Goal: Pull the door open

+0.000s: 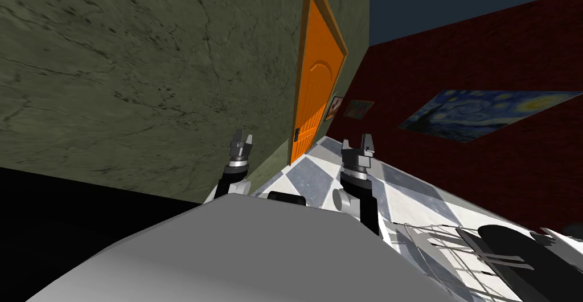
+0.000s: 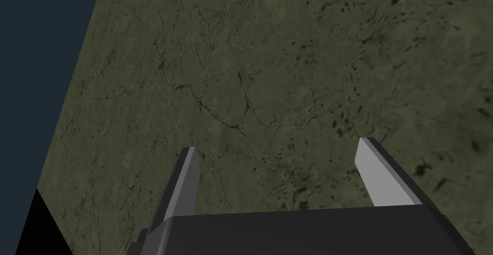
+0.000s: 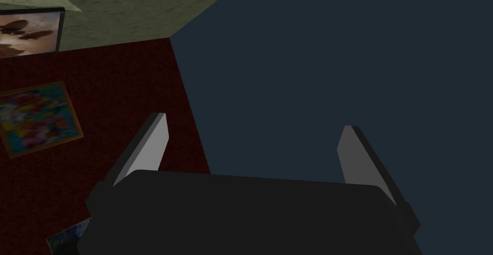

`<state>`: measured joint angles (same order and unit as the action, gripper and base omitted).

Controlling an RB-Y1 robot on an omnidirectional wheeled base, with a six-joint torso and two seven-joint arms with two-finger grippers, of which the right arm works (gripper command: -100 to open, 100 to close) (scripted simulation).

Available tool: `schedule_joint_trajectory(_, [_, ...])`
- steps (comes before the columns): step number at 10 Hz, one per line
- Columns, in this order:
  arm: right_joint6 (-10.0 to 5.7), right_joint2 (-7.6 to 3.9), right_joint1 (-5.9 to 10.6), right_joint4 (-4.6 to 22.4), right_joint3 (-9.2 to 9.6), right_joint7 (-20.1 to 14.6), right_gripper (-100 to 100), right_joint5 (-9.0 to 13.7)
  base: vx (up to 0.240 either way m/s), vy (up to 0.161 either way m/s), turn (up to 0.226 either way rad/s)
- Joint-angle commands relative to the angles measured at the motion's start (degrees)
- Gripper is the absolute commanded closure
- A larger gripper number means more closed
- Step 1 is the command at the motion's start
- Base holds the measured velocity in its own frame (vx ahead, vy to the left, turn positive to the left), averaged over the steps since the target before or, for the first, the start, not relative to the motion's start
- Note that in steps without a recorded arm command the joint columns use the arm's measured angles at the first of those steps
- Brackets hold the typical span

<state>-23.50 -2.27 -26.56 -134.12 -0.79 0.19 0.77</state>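
Note:
An orange panelled door (image 1: 316, 90) in a wooden frame stands shut in the olive-green wall, some way ahead of me. Its dark handle plate (image 1: 297, 134) sits low on the edge nearest me. My left gripper (image 1: 242, 139) is raised close to the green wall, short of the door, and stands open (image 2: 279, 163) with nothing between its fingers. My right gripper (image 1: 358, 143) is held up over the tiled floor, right of the door, also open (image 3: 252, 146) and empty.
The olive wall (image 1: 142, 76) runs along my left. A dark red brick wall (image 1: 484, 162) with paintings (image 1: 489, 113) closes the right side. Checked grey and white floor tiles (image 1: 364, 176) lead towards the door. A wire rack-like object (image 1: 455, 247) lies at lower right.

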Motion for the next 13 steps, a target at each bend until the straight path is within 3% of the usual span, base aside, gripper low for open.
schedule_joint_trajectory(1, [-0.39,-0.79,0.84,2.1,0.37,1.4,-100,-1.2,0.042,-0.018,0.082])
schedule_joint_trajectory(7, [-1.86,-3.65,3.98,10.1,1.77,6.7,-100,-5.5,0.098,-0.039,0.08])
schedule_joint_trajectory(13, [-3.73,-7.2,7.98,20.2,3.55,13.4,-100,-11.0,0.084,-0.051,0.095])
